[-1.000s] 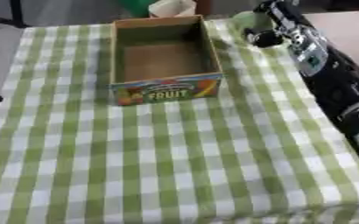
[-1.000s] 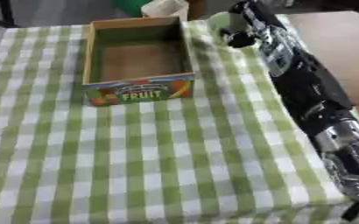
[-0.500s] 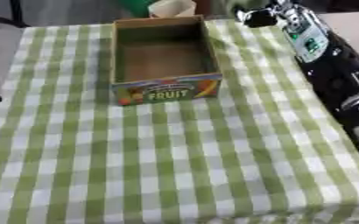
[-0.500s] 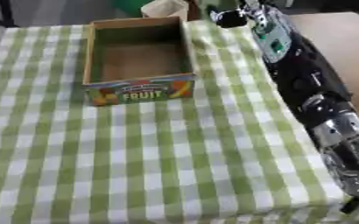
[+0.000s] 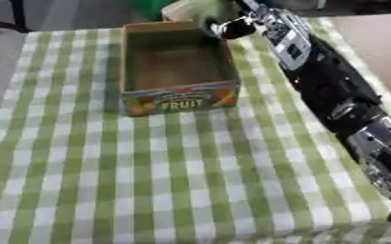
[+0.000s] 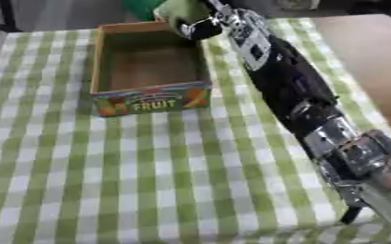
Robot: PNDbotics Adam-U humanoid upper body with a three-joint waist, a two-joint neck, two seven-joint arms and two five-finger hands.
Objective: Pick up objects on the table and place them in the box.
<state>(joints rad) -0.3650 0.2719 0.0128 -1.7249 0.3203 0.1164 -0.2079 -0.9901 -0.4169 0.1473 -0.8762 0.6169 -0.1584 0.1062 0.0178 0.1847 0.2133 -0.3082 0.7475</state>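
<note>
Robot hand seemingly above box corner

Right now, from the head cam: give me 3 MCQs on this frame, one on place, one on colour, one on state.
1. Where is the right hand?
A. Over the box's far right corner
B. Resting on the near table edge
C. Left of the box, on the cloth

2. What colour is the tablecloth?
A. Red and white stripes
B. Green and white check
C. Plain blue

3. What is inside the box?
A. A pile of objects
B. One bottle lying flat
C. Nothing visible, bare cardboard floor

Answers:
1. A: the arm reaches along the table's right side, and the hand sits at the far right corner of the box rim.
2. B: green and white squares cover the whole table.
3. C: only the brown floor of the box shows; the pale green thing is up at the hand, not lying in the box.
</note>
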